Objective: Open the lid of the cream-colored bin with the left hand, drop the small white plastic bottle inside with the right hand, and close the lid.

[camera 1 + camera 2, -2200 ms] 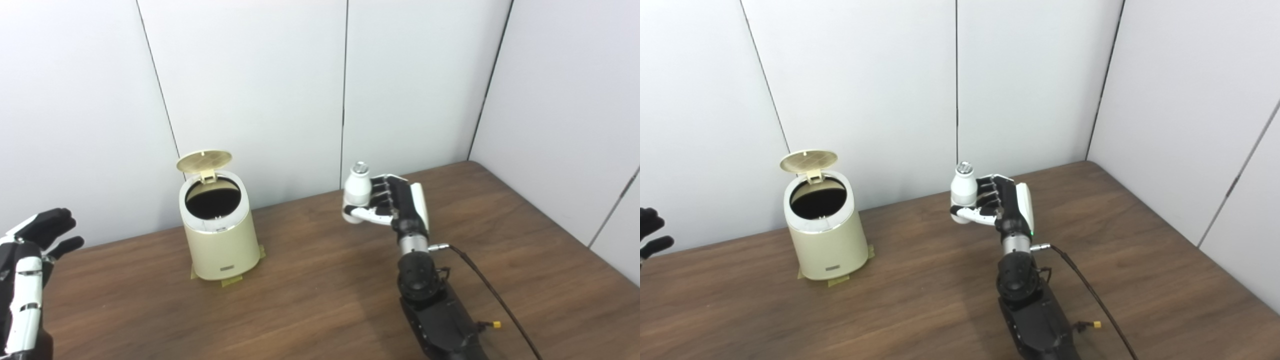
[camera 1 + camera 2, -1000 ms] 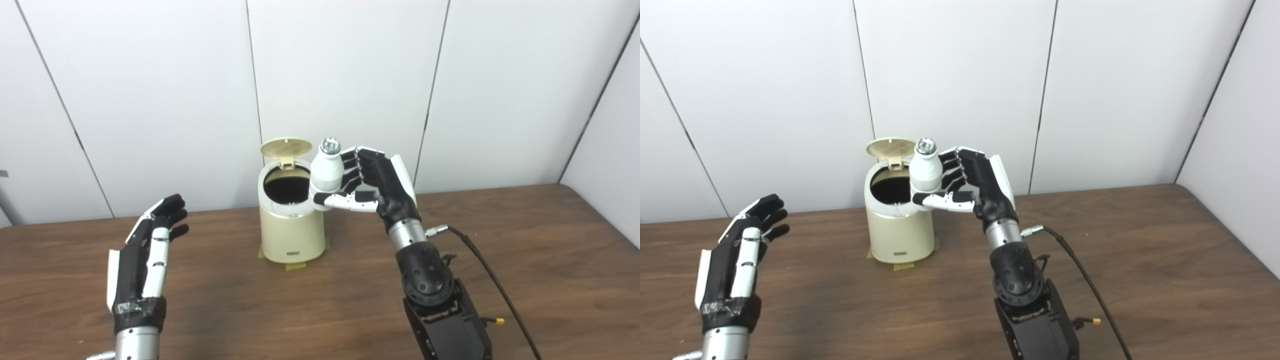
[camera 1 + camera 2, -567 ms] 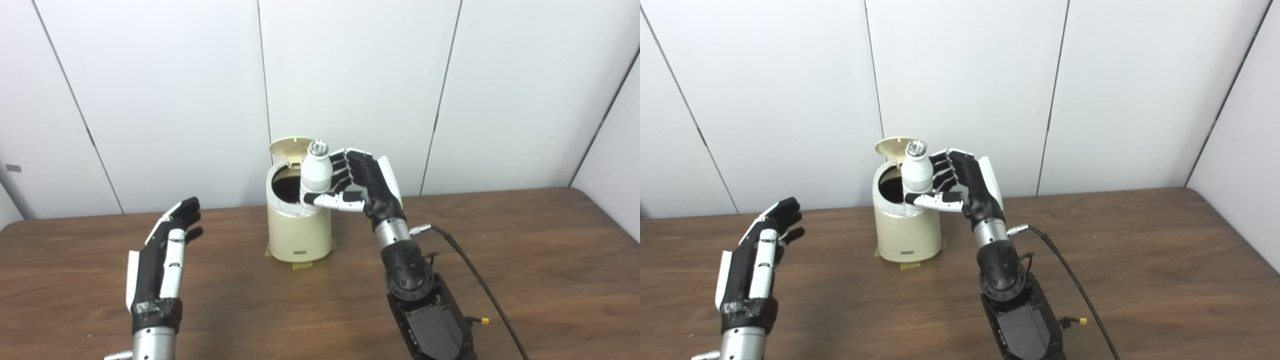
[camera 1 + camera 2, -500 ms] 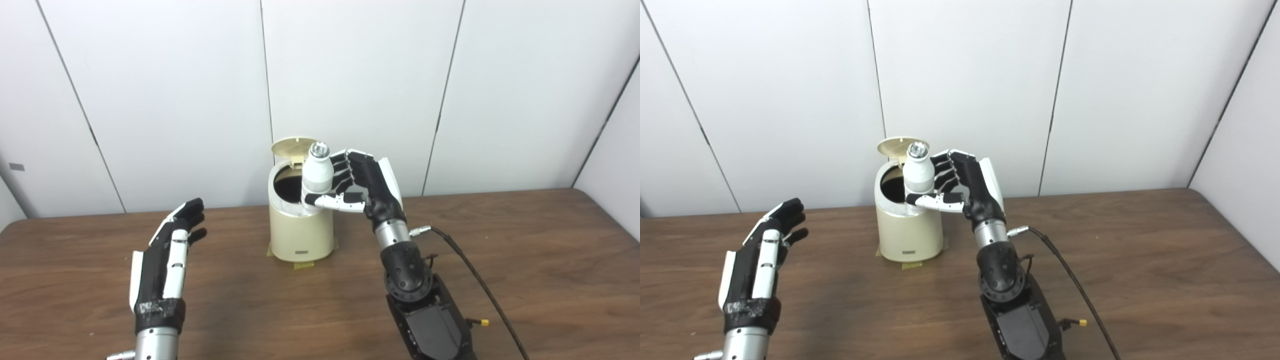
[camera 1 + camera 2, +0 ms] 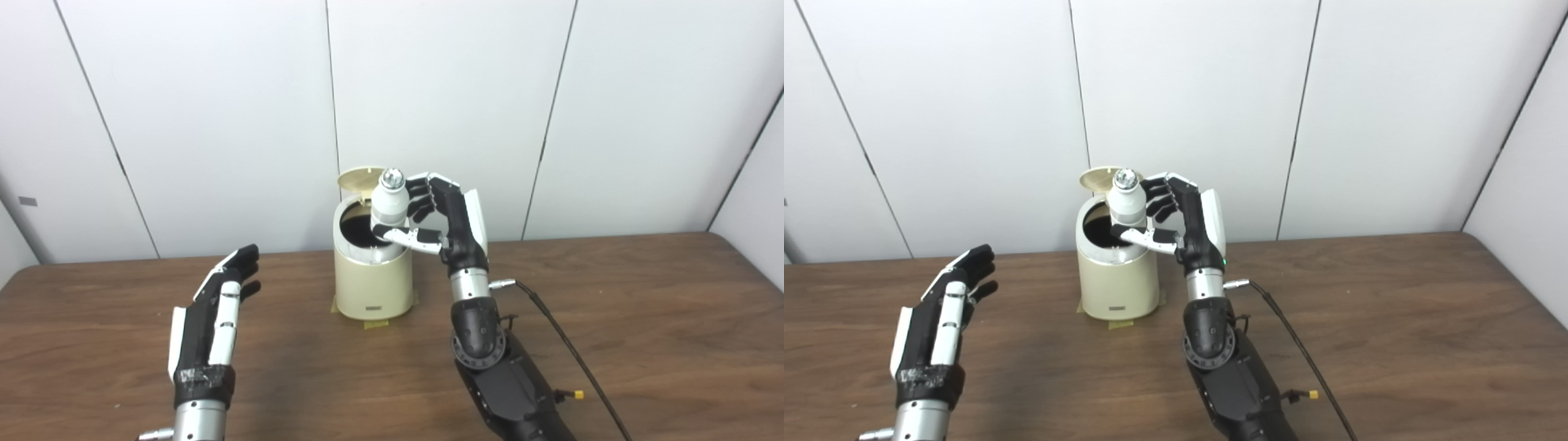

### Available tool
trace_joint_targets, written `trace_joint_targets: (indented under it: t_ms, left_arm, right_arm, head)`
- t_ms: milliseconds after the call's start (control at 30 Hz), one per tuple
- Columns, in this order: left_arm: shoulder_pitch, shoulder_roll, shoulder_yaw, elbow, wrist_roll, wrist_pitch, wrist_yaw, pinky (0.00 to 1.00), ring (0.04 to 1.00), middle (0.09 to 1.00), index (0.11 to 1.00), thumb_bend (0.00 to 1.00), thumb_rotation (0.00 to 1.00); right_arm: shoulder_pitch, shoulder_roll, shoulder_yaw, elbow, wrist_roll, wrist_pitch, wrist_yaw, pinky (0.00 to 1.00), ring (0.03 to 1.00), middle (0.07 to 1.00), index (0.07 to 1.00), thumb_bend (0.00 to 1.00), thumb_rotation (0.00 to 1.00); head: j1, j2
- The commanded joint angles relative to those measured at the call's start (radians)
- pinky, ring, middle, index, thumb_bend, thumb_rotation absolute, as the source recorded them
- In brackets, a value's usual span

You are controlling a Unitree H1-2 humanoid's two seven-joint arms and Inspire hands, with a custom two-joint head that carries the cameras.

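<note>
- Two sets of contact show on the small white plastic bottle [image 5: 388, 207]: the dark fingers [image 5: 418, 197] of the right hand [image 5: 446, 215] curl against its right side, and the white thumb lies across the front of its lower part; the hand is closed on the bottle.
- Upright, the bottle runs its long axis vertically, silver cap pointing up, base just above the dark mouth of the cream-colored cylindrical bin [image 5: 373, 280], toward the opening's right rim.
- Behind the bottle the bin's round lid [image 5: 357, 177] stands raised on its hinge at the back edge, leaving the opening uncovered.
- Yellowish tape tabs [image 5: 375, 324] show at the bin's foot, where it stands on the brown wooden table [image 5: 643, 318], close to the white panelled wall [image 5: 214, 110].
- Beside the right forearm a black cable [image 5: 566, 346] trails toward the near edge.
- Left of the bin, well apart from it, the left hand [image 5: 214, 318] is raised over the table, fingers partly bent and close together, holding nothing.
- Bare tabletop lies between that hand and the bin, and a wide stretch runs right of the right arm to the far corner.
</note>
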State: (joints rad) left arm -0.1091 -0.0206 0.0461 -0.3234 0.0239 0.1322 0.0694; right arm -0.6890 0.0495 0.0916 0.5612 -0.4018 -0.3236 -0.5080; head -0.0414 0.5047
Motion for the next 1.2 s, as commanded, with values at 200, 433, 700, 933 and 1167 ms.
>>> trace_joint_targets:
  t_ms: [200,433,700,933,1167]
  left_arm:
    - [-0.024,-0.007,-0.009,-0.036,0.011,-0.022,0.004,0.81,0.856,0.842,0.813,0.35,0.82]
    - [-0.025,-0.007,-0.010,-0.043,0.010,-0.018,0.004,0.82,0.856,0.843,0.811,0.35,0.82]
    - [-0.026,-0.002,-0.011,-0.043,0.010,-0.022,0.000,0.81,0.852,0.845,0.814,0.33,0.82]
    - [-0.026,-0.001,-0.010,-0.045,0.009,-0.021,-0.001,0.81,0.851,0.845,0.812,0.32,0.81]
    - [-0.026,-0.002,-0.009,-0.047,0.006,-0.023,-0.001,0.81,0.849,0.844,0.812,0.32,0.80]
  right_arm:
    - [-0.103,0.011,0.001,0.052,-0.024,-0.112,-0.077,0.32,0.400,0.464,0.525,0.51,0.00]
    - [-0.093,0.005,0.016,0.095,-0.021,-0.139,-0.077,0.35,0.418,0.489,0.508,0.52,0.00]
    - [-0.059,-0.011,0.033,0.096,-0.036,-0.126,-0.066,0.34,0.416,0.492,0.508,0.52,0.00]
    - [-0.041,-0.020,0.041,0.104,-0.058,-0.115,-0.066,0.33,0.400,0.478,0.519,0.52,0.00]
    - [-0.035,-0.026,0.040,0.101,-0.045,-0.110,-0.034,0.37,0.431,0.505,0.487,0.52,0.00]
  head:
    - [0.004,-0.001]
    - [0.007,0.004]
    - [0.007,0.004]
    - [0.006,0.009]
    - [0.006,0.009]
